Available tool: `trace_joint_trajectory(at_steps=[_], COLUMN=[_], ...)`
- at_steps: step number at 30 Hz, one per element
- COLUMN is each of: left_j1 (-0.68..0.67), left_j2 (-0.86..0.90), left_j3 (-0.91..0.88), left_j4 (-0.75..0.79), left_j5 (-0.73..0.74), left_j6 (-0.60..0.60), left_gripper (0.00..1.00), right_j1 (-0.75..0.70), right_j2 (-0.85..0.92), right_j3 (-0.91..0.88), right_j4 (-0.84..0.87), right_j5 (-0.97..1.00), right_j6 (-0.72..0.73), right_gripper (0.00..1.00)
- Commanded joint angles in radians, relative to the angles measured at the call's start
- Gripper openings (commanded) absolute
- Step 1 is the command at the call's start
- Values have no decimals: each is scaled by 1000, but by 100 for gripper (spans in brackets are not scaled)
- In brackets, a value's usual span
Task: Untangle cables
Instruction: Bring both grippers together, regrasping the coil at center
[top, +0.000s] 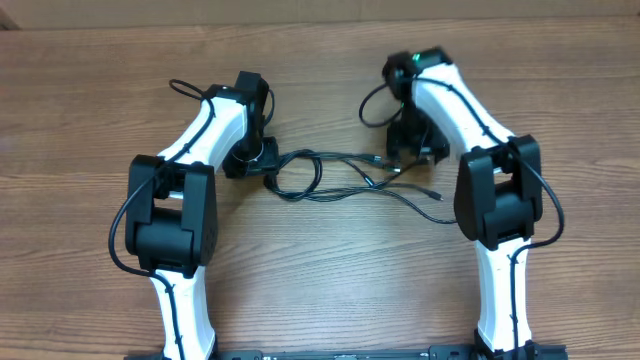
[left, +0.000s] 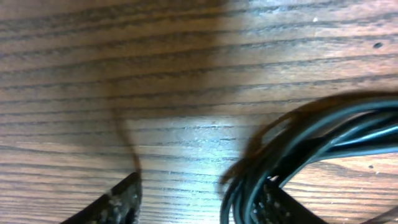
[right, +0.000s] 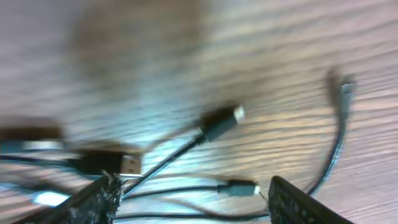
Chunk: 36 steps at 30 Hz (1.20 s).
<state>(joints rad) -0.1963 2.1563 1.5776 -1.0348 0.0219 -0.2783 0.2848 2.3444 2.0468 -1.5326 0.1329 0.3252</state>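
Wood-grain table (top: 320, 285) with black cables (top: 335, 158) in loose tangle.

Left arm (top: 205, 130) and right arm (top: 465, 105) bent at elbows, forearms angled inward; left gripper (left: 199, 208) jaws apart; right gripper (right: 196, 202) jaws wider apart.

Wooden table (top: 320, 285), black cables (top: 330, 157) tangled at centre — left gripper (top: 268, 170) and right gripper (top: 405, 158) at either end
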Motion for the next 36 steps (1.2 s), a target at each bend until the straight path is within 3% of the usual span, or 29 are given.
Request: trace_joint_trajectory(at_steps=[1, 3, 5, 10, 11, 14, 16, 19, 21, 26, 31, 36], left_j1=[6, 6, 6, 6, 6, 6, 6, 6, 6, 6, 7, 7], left_j2=[15, 15, 15, 15, 15, 15, 15, 15, 15, 15, 15, 15], left_j3=[10, 10, 10, 10, 10, 10, 10, 10, 10, 10, 10, 10], left_j4=[3, 3, 4, 21, 25, 30, 31, 40, 45, 45, 45, 48], left_j5=[-51, -47, -34, 154, 215, 241, 241, 241, 239, 225, 157, 132], left_j6=[13, 13, 23, 195, 236, 253, 254, 257, 257, 256, 238, 218], left_gripper=[52, 50, 41, 38, 38, 35, 31, 21, 19, 26, 29, 21], right_j1=[8, 12, 18, 43, 57, 80, 95, 117, 134, 167, 203, 232], right_j2=[-10, -9, -9, -9, -9, -9, -9, -9, -9, -9, -9, -9], right_j3=[88, 85, 69, 27, 10, -16, -32, -47, -51, -72, -144, -235], right_j4=[-9, -2, 21, 125, 171, 221, 239, 248, 252, 304, 403, 512], right_j5=[-148, -259, -347, -523, -562, -583, -583, -582, -583, -583, -579, -577], right_j6=[19, 19, 20, 50, 50, 79, 106, 119, 143, 214, 298, 328], right_gripper=[78, 79, 77, 69, 56, 29, 20, 18, 18, 6, 8, 9])
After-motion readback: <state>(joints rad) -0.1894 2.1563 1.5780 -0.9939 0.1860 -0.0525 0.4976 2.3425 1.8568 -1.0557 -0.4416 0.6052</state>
